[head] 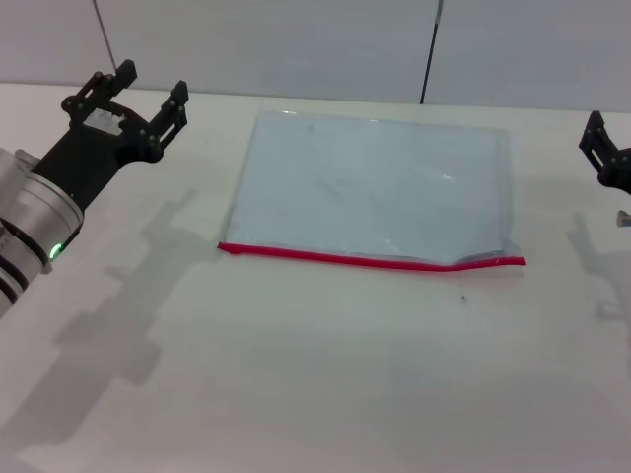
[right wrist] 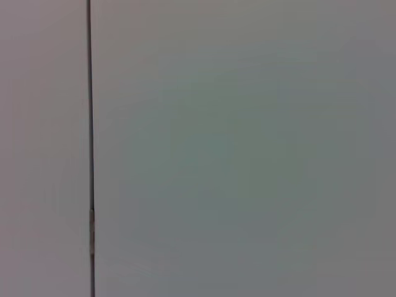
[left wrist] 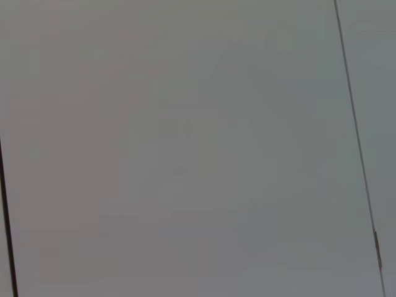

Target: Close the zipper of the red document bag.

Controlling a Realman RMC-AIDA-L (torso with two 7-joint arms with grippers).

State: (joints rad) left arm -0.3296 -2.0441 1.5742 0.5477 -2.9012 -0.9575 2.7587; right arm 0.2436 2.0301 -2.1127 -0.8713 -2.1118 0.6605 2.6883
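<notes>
The red document bag [head: 375, 192] lies flat in the middle of the white table, a pale blue-grey translucent pouch. Its zipper [head: 365, 259] runs as a thin red strip along the near long edge, and the pouch lifts slightly near the strip's right end. I cannot make out the slider. My left gripper [head: 150, 87] hovers open to the left of the bag, well apart from it, holding nothing. Only a part of my right gripper [head: 603, 153] shows at the right border of the head view, away from the bag. Both wrist views show only a grey wall.
The white table [head: 315, 374] spreads wide in front of the bag. A grey panelled wall [head: 296, 39] with dark vertical seams stands behind the table.
</notes>
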